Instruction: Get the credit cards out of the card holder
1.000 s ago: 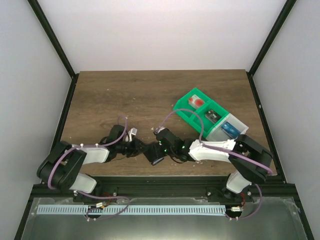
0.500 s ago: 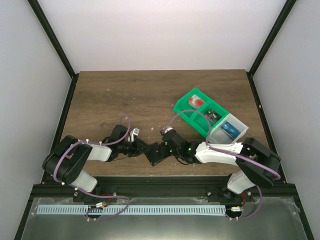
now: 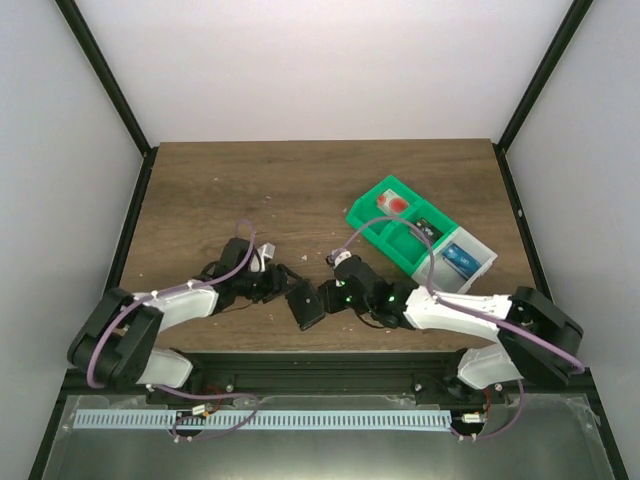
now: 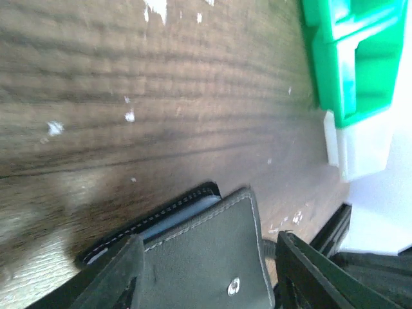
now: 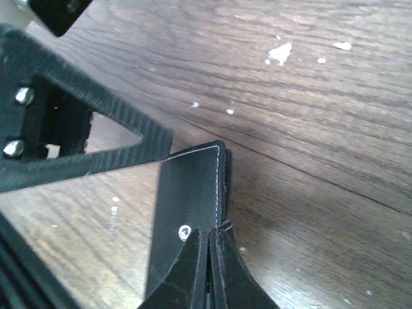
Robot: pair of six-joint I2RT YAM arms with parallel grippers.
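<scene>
The black card holder [image 3: 303, 306] is held up above the wood table near the front edge, its flap slightly lifted so the pale blue inside [image 4: 174, 215] shows at one edge. My right gripper [image 3: 323, 297] is shut on the holder's near edge by its small tab, seen in the right wrist view [image 5: 210, 248]. My left gripper [image 3: 284, 281] is open, its fingers [image 4: 119, 273] on either side of the holder [image 4: 206, 251] without gripping it. A white credit card with a red blotch [image 3: 392, 204], a dark one [image 3: 428, 230] and a blue one [image 3: 460, 257] lie in the trays.
A green tray [image 3: 372, 220] joined to a clear-white tray [image 3: 482, 262] stands at the right middle of the table; both also show in the left wrist view [image 4: 351, 77]. White specks [image 5: 280, 53] dot the wood. The table's front edge is close behind the holder.
The left gripper has drawn back up and to the left and opened, uncovering the holder. The right arm has risen a little, still pinching the holder's edge.
</scene>
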